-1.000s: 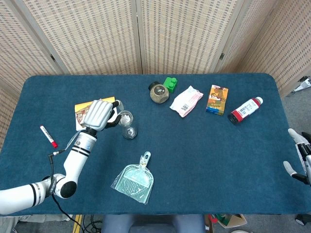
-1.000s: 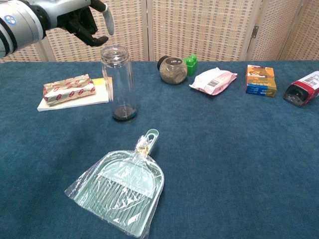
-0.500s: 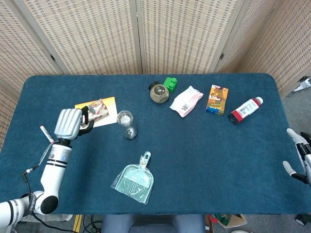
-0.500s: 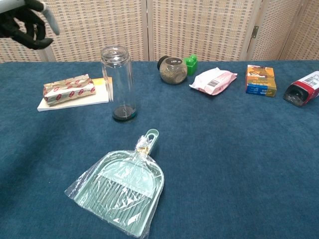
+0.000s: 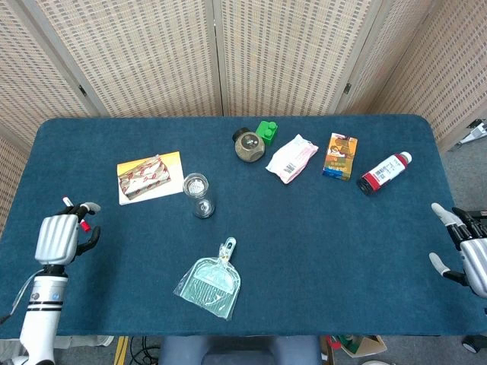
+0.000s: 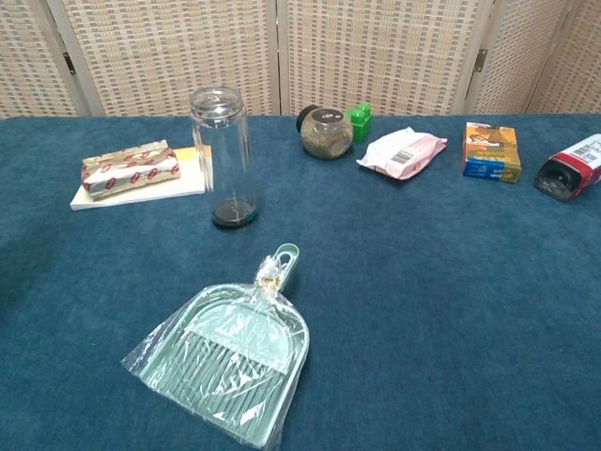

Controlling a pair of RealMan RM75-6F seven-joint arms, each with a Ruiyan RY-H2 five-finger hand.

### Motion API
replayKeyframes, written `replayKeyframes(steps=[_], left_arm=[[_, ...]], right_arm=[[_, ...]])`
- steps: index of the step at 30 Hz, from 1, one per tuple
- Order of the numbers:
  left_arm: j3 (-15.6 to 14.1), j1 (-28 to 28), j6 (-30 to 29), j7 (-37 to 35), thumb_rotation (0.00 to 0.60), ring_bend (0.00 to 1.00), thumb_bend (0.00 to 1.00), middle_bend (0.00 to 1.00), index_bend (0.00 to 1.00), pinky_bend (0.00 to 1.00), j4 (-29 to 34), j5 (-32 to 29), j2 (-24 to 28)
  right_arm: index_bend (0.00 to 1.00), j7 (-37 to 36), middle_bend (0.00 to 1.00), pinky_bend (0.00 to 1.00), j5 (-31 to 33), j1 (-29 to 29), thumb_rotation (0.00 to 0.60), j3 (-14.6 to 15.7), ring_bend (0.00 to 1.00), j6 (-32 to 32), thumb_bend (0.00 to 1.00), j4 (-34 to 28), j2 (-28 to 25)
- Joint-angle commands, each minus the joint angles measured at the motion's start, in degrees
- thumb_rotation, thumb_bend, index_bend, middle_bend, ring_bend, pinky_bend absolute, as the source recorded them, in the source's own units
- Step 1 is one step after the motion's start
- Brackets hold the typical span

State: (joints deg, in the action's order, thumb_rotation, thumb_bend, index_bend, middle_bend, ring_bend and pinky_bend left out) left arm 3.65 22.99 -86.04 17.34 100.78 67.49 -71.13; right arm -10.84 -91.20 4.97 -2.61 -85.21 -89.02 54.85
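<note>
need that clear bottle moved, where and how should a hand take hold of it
Grip the clear bottle around its mid-body, probably coming in level from the side. It stands upright, tall and narrow with an open top, so a low or top grasp could tip it. The left hand is the nearer one.

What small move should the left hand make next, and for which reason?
Probably lower a little onto the red marker. The left hand hovers directly over it near the table's left edge, fingers curled and holding nothing; both the marker's ends show beyond the hand.
</note>
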Motion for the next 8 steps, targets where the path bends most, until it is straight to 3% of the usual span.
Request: replayKeyframes(steps=[1,8], left_arm=[[-1.7,-2.8,-3.1,0.3,0.6,0.38,0.42,0.38,0.34,0.48,0.8,2.8,0.2],[-2.6,-6.5,-5.6,0.0,0.6,0.37,0.42,0.38,0.34,0.48,2.6,5.7,0.7]], right_arm=[[0.02,-0.1,0.19,0.23,-0.1,0.2,0.6,0.1,0.08,0.2,0.3,0.2,0.2],[0.02,-0.1,0.19,0.23,-0.3,0.5,0.6,0.2,0.08,0.3,0.31,0.1,0.5]])
